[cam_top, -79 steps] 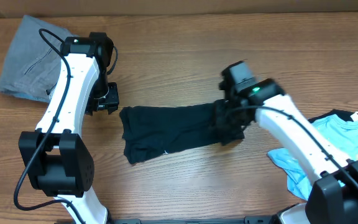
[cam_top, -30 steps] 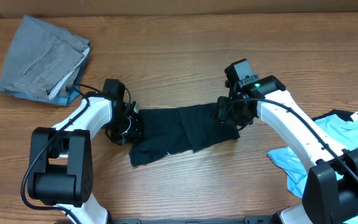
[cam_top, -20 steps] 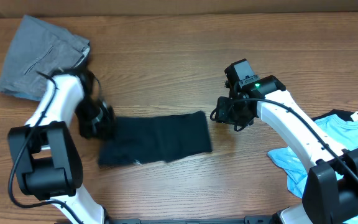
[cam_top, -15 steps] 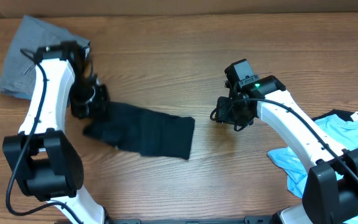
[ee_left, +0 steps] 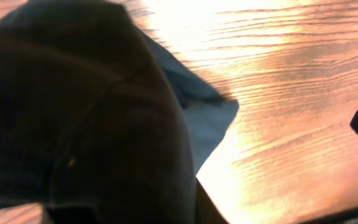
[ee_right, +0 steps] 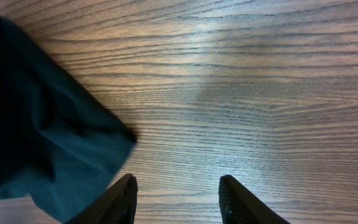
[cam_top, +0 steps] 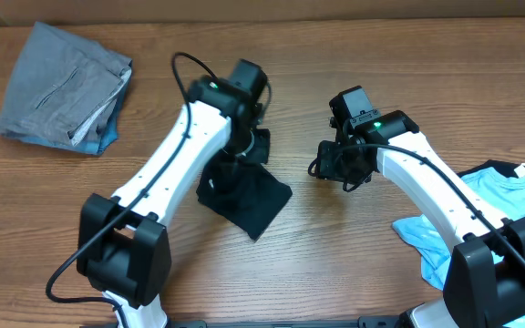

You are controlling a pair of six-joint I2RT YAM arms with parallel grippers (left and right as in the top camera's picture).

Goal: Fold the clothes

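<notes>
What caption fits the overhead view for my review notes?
Left arm holds the bunched black T-shirt in its jaws over the wooden table; right arm beside it, jaws open and empty.

Robot lab, wooden table (cam_top: 363, 46), two arms (cam_top: 173, 157)

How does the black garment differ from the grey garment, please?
The black garment is bunched up in the left gripper; the grey garment lies flat, folded, with no gripper on it. On the table, the black garment is central, the grey garment at the far-left corner. Both are cloth.

The wooden table (cam_top: 408, 64) carries grey garments (cam_top: 57, 87), a black T-shirt (cam_top: 253, 200) and a light-blue T-shirt (cam_top: 518, 205).
</notes>
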